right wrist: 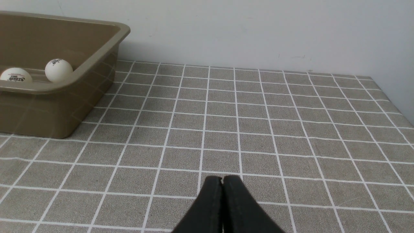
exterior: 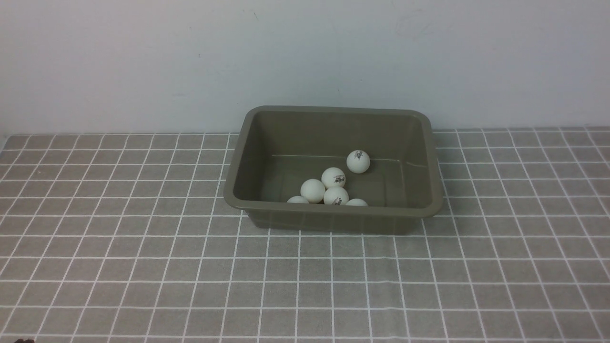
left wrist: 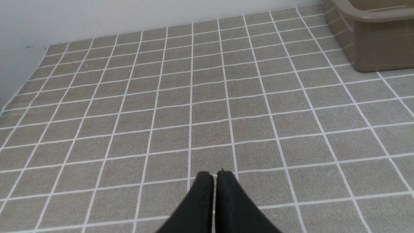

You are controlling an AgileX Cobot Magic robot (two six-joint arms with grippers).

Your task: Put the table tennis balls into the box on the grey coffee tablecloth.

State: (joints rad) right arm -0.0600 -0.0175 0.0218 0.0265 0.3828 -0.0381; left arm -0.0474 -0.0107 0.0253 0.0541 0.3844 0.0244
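Six white balls (exterior: 333, 177) inside olive box (exterior: 333, 215)

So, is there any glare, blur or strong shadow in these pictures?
Front view: even, soft light, the box casts only a faint shadow. Left wrist view: sharp cloth, box wall mirrors the grid. Right wrist view: the same reflection, no glare.

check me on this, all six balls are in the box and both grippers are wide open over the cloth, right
Not quite. The table tennis balls are in the box, but both grippers are shut, not open. The wrist views show the left gripper and right gripper with fingers pressed together over the grey coffee tablecloth.
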